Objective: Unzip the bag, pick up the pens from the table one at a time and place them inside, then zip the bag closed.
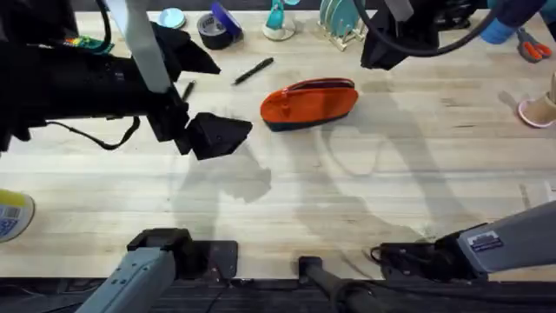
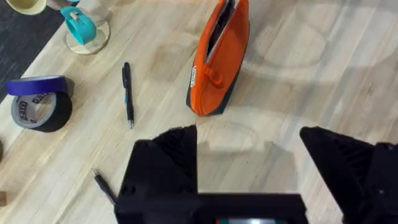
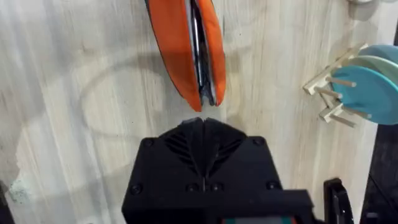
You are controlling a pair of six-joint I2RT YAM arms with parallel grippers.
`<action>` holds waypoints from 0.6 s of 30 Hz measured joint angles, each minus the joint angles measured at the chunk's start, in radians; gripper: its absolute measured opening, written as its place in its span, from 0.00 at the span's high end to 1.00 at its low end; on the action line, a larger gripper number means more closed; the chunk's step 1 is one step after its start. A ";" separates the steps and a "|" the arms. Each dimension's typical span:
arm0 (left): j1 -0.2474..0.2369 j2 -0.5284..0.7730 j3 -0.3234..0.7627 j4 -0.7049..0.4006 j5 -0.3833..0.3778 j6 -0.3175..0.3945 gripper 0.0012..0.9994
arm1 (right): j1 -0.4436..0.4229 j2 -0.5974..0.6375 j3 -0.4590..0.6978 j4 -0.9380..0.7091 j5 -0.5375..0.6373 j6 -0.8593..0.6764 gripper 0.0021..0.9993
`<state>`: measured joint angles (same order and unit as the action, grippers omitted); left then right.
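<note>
The orange bag [image 1: 308, 104] lies on the table [image 1: 365, 191] at centre back, zipper side up, with a dark slit along its top [image 3: 199, 43]. My left gripper [image 1: 236, 139] hovers open to the bag's left; in the left wrist view its fingers [image 2: 180, 155] stand wide apart with bare wood between them. My right gripper [image 1: 372, 59] is shut on nothing, its tips [image 3: 202, 124] just off the bag's right end. One black pen [image 1: 253, 71] [image 2: 128, 93] lies behind and left of the bag. The end of a second pen [image 2: 102, 185] shows nearer the left arm.
Along the back edge stand a roll of tape [image 1: 215, 30] [image 2: 37, 102], a teal holder [image 1: 276, 22], a rack of teal discs [image 1: 340, 22] [image 3: 367, 81] and scissors [image 1: 532, 45]. A pink cup [image 1: 540, 109] sits far right, a yellow roll [image 1: 13, 213] far left.
</note>
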<state>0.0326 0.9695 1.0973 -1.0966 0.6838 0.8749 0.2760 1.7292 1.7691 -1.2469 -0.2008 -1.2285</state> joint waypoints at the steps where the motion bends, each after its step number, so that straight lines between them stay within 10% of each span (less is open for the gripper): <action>1: 0.000 0.000 0.000 0.000 0.000 0.000 0.01 | 0.000 0.004 0.000 0.002 0.000 0.000 0.97; 18: 0.000 0.000 0.000 0.000 0.000 0.000 0.01 | 0.000 0.084 0.000 0.031 -0.075 -0.038 0.97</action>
<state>0.0326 0.9695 1.0973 -1.0966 0.6838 0.8749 0.2760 1.8128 1.7693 -1.2160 -0.2760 -1.2665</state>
